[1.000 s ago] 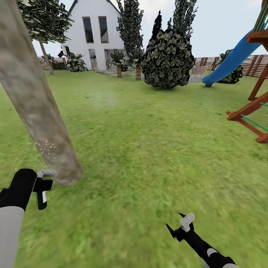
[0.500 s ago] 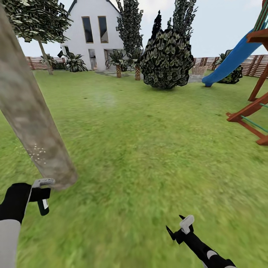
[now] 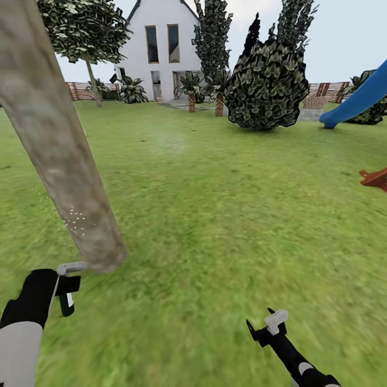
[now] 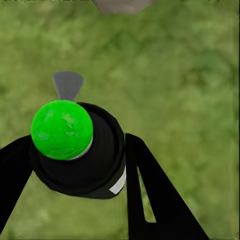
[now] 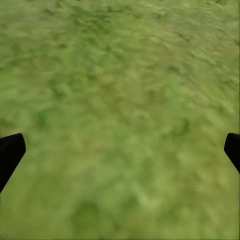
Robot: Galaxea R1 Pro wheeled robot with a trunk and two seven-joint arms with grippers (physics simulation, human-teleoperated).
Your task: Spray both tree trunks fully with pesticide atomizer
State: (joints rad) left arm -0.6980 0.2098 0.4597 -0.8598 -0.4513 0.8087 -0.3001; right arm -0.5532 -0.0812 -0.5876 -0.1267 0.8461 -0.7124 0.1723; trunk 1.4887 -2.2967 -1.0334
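Observation:
In the head view a thick pale grey-beige tree trunk leans across the left, with a patch of small white spray specks low on it. Just below its base my left gripper is shut on the pesticide atomizer, whose grey nozzle points at the trunk. The left wrist view shows the atomizer as a black cylinder with a green cap and a grey nozzle, held between the black fingers. A second tree stands far back left by the fence. My right gripper hangs open over grass at the lower right.
Lawn spreads ahead. A white house, a dark bush, short palms and a brown fence line the back. A blue slide and a red-brown play frame stand at the right.
The whole view has shifted: the house, bush and slide slid right and the play frame is nearly out of frame. The trunk sits slightly more to the right. Both grippers keep their hold and pose.

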